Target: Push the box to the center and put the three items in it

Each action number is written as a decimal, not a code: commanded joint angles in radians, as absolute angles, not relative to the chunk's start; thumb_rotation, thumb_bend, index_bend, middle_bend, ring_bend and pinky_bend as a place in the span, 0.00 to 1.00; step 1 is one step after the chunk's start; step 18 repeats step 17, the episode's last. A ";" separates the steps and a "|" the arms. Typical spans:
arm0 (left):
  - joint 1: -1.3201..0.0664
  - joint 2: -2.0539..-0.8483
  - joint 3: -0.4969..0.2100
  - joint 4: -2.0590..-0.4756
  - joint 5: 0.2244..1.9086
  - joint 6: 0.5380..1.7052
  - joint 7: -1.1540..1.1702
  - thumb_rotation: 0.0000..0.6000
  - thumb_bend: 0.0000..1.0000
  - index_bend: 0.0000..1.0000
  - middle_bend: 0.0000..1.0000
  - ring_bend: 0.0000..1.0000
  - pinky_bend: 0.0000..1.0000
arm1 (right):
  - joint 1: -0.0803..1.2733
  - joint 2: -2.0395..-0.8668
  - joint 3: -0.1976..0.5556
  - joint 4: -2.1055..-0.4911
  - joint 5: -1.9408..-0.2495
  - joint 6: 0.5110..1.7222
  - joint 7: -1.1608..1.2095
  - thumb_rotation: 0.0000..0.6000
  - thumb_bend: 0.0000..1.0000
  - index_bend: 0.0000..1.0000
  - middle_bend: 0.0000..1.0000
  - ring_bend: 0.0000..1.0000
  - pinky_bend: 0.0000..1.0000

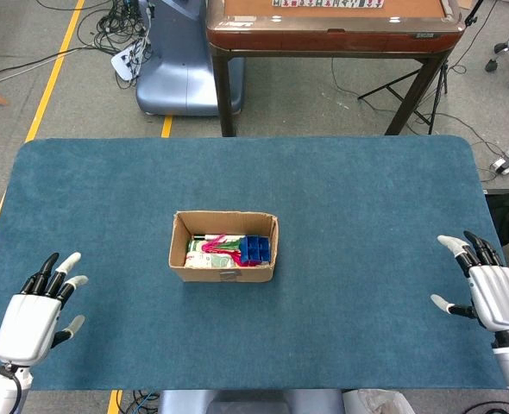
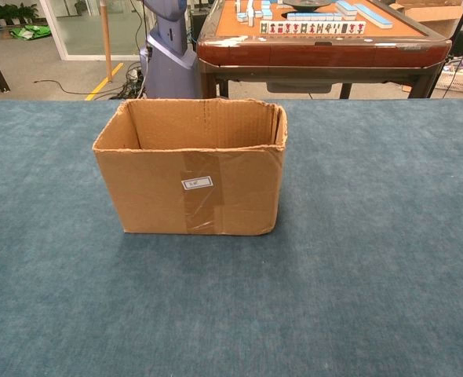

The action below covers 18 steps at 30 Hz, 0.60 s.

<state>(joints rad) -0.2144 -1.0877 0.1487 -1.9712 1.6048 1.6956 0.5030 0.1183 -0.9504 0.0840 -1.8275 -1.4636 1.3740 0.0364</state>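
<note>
Box (image 1: pixel 224 247) contents and placement are noted first; one cardboard box is seen near the middle of the blue table (image 1: pixel 367 198), slightly left of dead centre, upright and open-topped; the push to the centre is judged essentially done.

Nearest the robot, two hands are recorded, both in the head view only; the left hand (image 1: pixel 32 316) is held over the near left corner of the table, fingers spread, nothing held; the right hand (image 1: pixel 489 291) is held at the near right edge, fingers likewise spread and empty; both are well apart from the box.

Inside the box, items are counted as far as can be resolved: one blue block (image 1: pixel 255 249), one pink item (image 1: pixel 220 246), one white-and-green packet (image 1: pixel 201 257) beneath; three in total, though overlap makes the count tentative; no loose item is seen on the table surface.

From the chest view only the box's front wall with one small white label (image 2: pixel 197 183) is seen; the contents are hidden.

Task is judged complete or nearly so; nothing obvious is left.

Beyond the table, one wooden mahjong table (image 1: pixel 332 26) is noted.
</note>
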 commanded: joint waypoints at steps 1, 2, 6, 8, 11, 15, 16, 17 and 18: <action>-0.165 -1.098 0.147 -1.922 1.620 1.733 0.436 1.00 0.14 0.34 0.15 0.05 0.25 | 0.128 -0.958 0.085 -1.827 -1.451 1.359 0.018 1.00 0.04 0.16 0.19 0.03 0.11; -0.155 -1.100 0.145 -1.905 1.620 1.736 0.427 1.00 0.14 0.35 0.15 0.05 0.25 | 0.129 -0.958 0.084 -1.828 -1.447 1.355 0.014 1.00 0.04 0.16 0.19 0.03 0.11; -0.127 -1.108 0.142 -1.855 1.602 1.724 0.409 1.00 0.14 0.35 0.15 0.05 0.24 | 0.127 -0.952 0.085 -1.834 -1.440 1.360 0.015 1.00 0.04 0.16 0.19 0.03 0.11; -0.116 -1.111 0.139 -1.839 1.576 1.704 0.395 1.00 0.14 0.35 0.15 0.05 0.23 | 0.123 -0.950 0.086 -1.835 -1.440 1.370 0.020 1.00 0.04 0.16 0.19 0.03 0.11; -0.106 -1.112 0.130 -1.820 1.522 1.664 0.364 1.00 0.14 0.34 0.15 0.05 0.23 | 0.118 -0.944 0.085 -1.836 -1.441 1.379 0.027 1.00 0.04 0.16 0.19 0.03 0.11; -0.119 -1.088 0.106 -1.834 1.455 1.592 0.324 1.00 0.14 0.34 0.16 0.06 0.23 | 0.113 -0.934 0.086 -1.840 -1.444 1.389 0.044 1.00 0.04 0.16 0.19 0.03 0.11; -0.122 -1.087 0.100 -1.830 1.453 1.585 0.320 1.00 0.14 0.34 0.17 0.06 0.23 | 0.112 -0.931 0.086 -1.840 -1.443 1.391 0.049 1.00 0.04 0.16 0.19 0.03 0.11; -0.122 -1.087 0.097 -1.825 1.451 1.577 0.321 1.00 0.14 0.34 0.17 0.07 0.23 | 0.110 -0.929 0.087 -1.840 -1.442 1.394 0.054 1.00 0.04 0.16 0.19 0.03 0.11; -0.122 -1.087 0.097 -1.825 1.451 1.577 0.321 1.00 0.14 0.34 0.17 0.07 0.23 | 0.110 -0.929 0.087 -1.840 -1.442 1.394 0.054 1.00 0.04 0.16 0.19 0.03 0.11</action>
